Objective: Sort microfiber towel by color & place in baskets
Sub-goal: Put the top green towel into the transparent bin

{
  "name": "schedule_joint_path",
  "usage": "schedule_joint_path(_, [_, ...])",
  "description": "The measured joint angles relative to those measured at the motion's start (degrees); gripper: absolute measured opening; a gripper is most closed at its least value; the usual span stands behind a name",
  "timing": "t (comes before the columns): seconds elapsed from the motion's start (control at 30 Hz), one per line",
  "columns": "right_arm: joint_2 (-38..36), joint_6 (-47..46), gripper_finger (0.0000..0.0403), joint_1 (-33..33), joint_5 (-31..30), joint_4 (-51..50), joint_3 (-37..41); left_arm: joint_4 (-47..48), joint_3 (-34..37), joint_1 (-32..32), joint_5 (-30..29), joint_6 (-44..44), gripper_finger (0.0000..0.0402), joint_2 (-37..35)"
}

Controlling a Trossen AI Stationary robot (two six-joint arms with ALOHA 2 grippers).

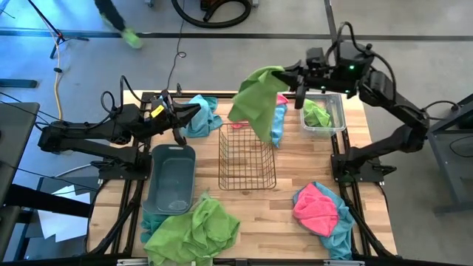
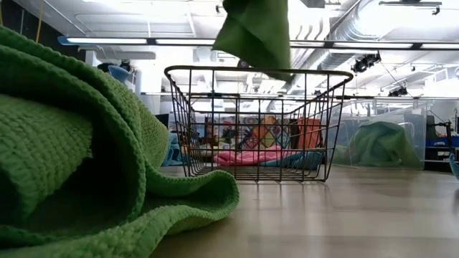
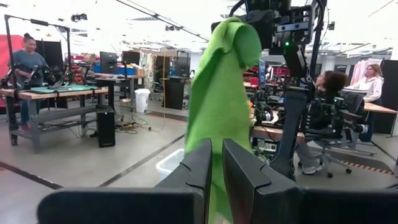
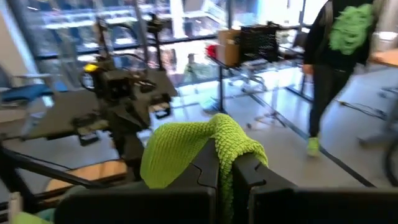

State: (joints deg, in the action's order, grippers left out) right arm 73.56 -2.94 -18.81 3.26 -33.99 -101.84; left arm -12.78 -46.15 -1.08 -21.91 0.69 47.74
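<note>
A lime green towel hangs from my right gripper, which is shut on it high above the far edge of the copper wire basket. In the low view the towel's lower end hangs above the basket's rim. My left gripper is raised at the far left beside a teal towel. It is shut on nothing and points at the hanging towel. Another green towel lies in the clear bin. The grey tub stands left of the wire basket. My right gripper pinches a bunched upper part of the green towel between its two fingers. One layer or several, I cannot tell. The fingers reach in about level from the table's right side. The towel drapes over the fingertips and hangs slack below, clear of table and basket.
A green heap over teal cloth lies at the near edge and fills the low view's left. A pink and teal heap lies near right, and more pink and teal cloth lies behind the basket. People move in the room beyond.
</note>
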Motion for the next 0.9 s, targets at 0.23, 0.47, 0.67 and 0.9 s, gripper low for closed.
schedule_joint_path(0.23, [-6.2,0.2,0.0,-2.3,-7.0,-8.9,0.0,0.0,0.0,0.0,0.0,0.0,0.0026,0.0])
schedule_joint_path(0.47, [-11.9,0.4,0.0,-6.5,-12.8,-11.7,0.0,0.0,0.0,0.0,-0.1,0.0,0.0026,0.0])
schedule_joint_path(0.67, [-13.7,1.9,0.0,-11.1,-19.2,-17.8,0.0,-0.5,0.0,0.0,-1.3,0.0,0.0026,0.0])
schedule_joint_path(0.9, [-12.1,1.9,0.0,-16.2,-23.1,-19.8,0.0,-0.5,0.0,0.0,-1.3,0.0,0.0026,0.0])
